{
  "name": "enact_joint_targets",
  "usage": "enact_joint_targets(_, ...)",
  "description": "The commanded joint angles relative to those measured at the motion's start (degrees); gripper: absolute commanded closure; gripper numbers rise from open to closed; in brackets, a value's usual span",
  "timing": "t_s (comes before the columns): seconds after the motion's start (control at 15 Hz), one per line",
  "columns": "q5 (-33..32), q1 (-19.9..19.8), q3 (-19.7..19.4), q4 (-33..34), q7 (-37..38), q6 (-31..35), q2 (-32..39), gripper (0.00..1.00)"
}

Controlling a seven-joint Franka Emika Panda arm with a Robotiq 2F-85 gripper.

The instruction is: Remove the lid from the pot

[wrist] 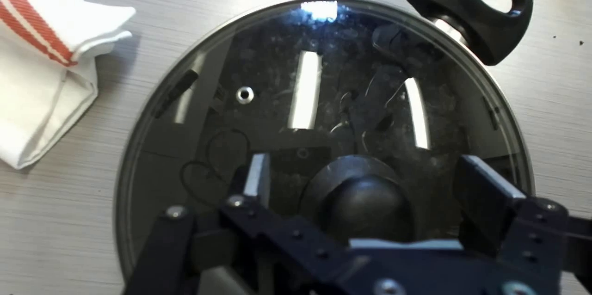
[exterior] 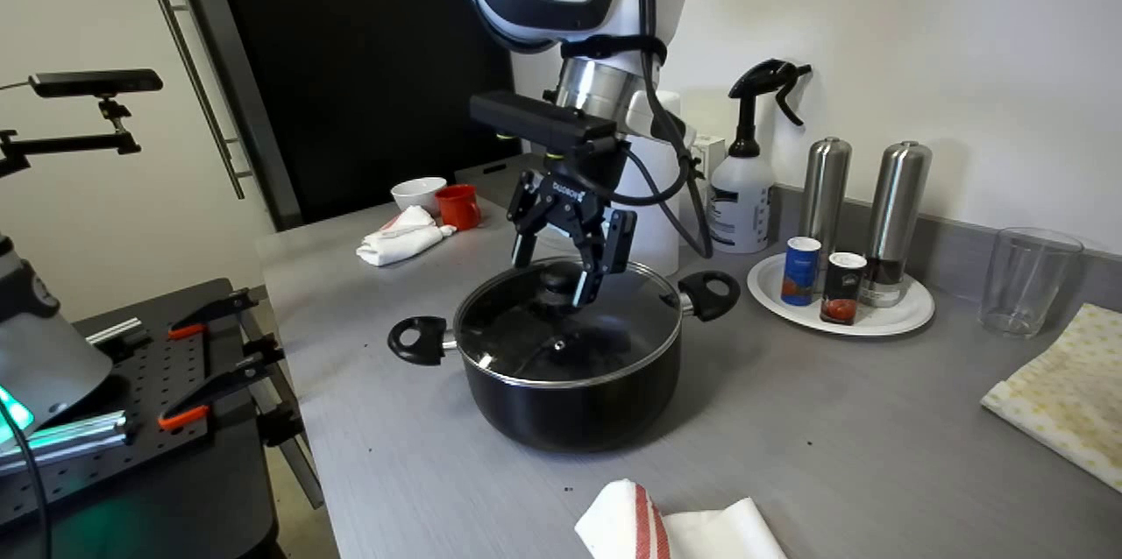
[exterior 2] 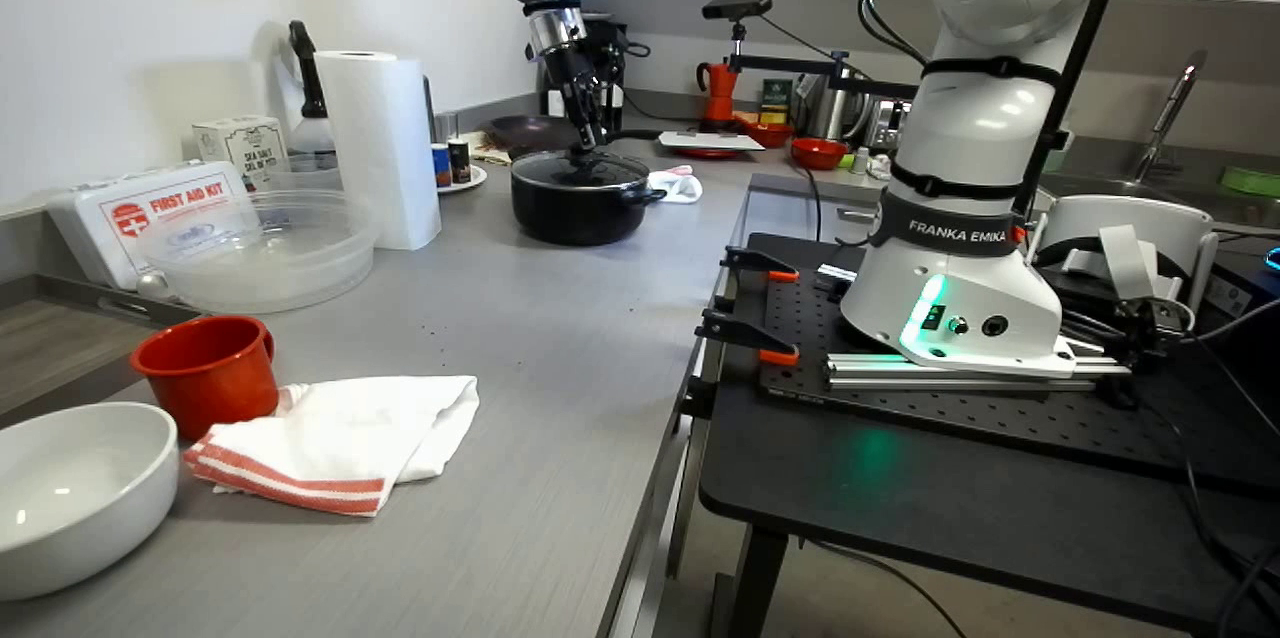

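The black pot [exterior: 574, 414] stands on the grey counter; it also shows in an exterior view [exterior 2: 578, 215]. The glass lid [exterior: 605, 349] with its metal rim sits on the pot, and it fills much of the wrist view [wrist: 277, 114]. Its dark round knob [wrist: 367, 207] is at the centre. My gripper [exterior: 554, 279] points down over the lid, tilted, and is open. In the wrist view the gripper's fingers [wrist: 372, 177] stand wide apart on either side of the knob, with gaps between. Whether the fingertips touch the glass I cannot tell.
The pot's side handles [exterior: 712, 294] stick out. A white plate [exterior: 912, 318] with shakers and mills stands beside the pot. A striped towel [exterior: 675, 528] lies in front. A paper towel roll [exterior 2: 380, 153], a spray bottle [exterior: 739, 200] and a drinking glass [exterior: 1026, 283] stand near the wall.
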Motion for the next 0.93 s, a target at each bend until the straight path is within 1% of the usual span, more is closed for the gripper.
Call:
enact_joint_targets(0.0, -0.9, -0.46, 0.65, -0.55, 0.0, 1.81, -0.15, 0.0)
enact_joint_targets(0.07, -0.89, -0.47, 0.67, -0.57, -0.03, 2.03, -0.16, 0.0)
enact_joint_targets(0.13, -0.83, -0.5, 0.69, -0.56, -0.08, 2.13, -0.17, 0.25)
enact_joint_targets(0.2, -0.8, -0.52, 0.7, -0.57, -0.11, 2.27, -0.19, 0.28)
enact_joint_targets(0.27, -0.81, -0.52, 0.69, -0.59, -0.11, 2.42, -0.21, 0.33)
enact_joint_targets(0.47, -0.83, -0.51, 0.67, -0.64, -0.08, 2.71, -0.26, 0.58)
enact_joint_targets(0.67, -0.87, -0.47, 0.72, -0.63, -0.04, 2.51, -0.58, 0.79)
enact_joint_targets(0.8, -0.95, -0.47, 0.7, -0.7, -0.01, 2.6, -0.58, 0.84)
enact_joint_targets(0.87, -0.98, -0.49, 0.71, -0.66, -0.04, 2.59, -0.51, 0.85)
